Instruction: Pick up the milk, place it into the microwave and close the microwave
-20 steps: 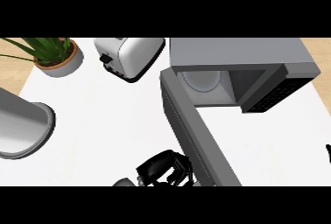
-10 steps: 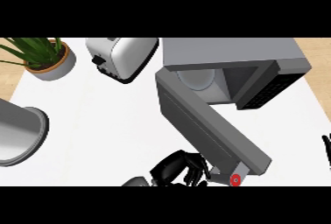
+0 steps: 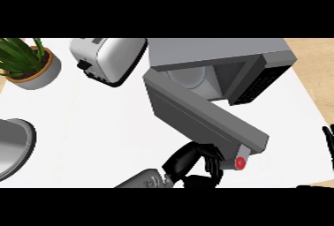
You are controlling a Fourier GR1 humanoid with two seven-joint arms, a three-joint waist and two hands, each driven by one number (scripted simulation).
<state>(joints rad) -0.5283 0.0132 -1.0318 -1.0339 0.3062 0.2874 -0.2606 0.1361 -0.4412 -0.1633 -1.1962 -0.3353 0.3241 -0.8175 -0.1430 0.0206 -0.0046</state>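
Left hand wrapped on the milk under the open microwave door.

The left hand [image 3: 192, 163] curls round the milk [image 3: 240, 162], red cap peeking out beside the door [image 3: 202, 117] of the microwave [image 3: 222, 57]. Right hand [image 3: 328, 140] sits at the right edge, fingers straight. Toaster [image 3: 108, 57] and potted plant [image 3: 29, 62] stand behind; a metal cylinder [image 3: 12, 145] is at the left.

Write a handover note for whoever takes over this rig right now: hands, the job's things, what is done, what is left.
Left robot hand: low at the free end of the door, partly hidden by it; grip unclear.
Right robot hand: open, resting at the right edge.
Microwave: door wide open.
Milk: not clearly seen; a red round part shows beside the left robot hand.
Left: milk inside, door closed.
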